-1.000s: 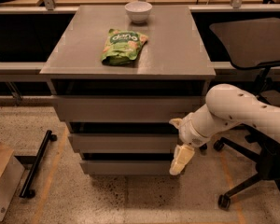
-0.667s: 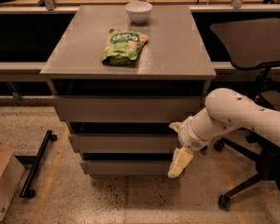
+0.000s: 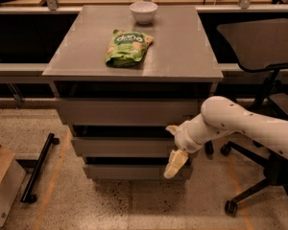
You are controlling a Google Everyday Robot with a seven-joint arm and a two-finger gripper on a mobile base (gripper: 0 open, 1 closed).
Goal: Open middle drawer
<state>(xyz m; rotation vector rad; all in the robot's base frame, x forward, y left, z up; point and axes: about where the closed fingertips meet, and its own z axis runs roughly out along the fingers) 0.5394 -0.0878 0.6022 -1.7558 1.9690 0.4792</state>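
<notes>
White dotted arm [image 3: 249,123], cream jaws at tip

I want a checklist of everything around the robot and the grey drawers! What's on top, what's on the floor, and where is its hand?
Surface: grey cabinet top, holding two things.
Job's things: middle drawer, second of three; it does not look pulled out.
Clutter: green snack bag lying flat near the middle of the top; white bowl upright near the back edge.
Grippers: gripper at the right end of the middle drawer's front, on the white arm reaching in from the right.
Cables: nothing seen.
Surroundings: office chair to the right of the cabinet; black wheeled bar on the speckled floor to the left.
</notes>
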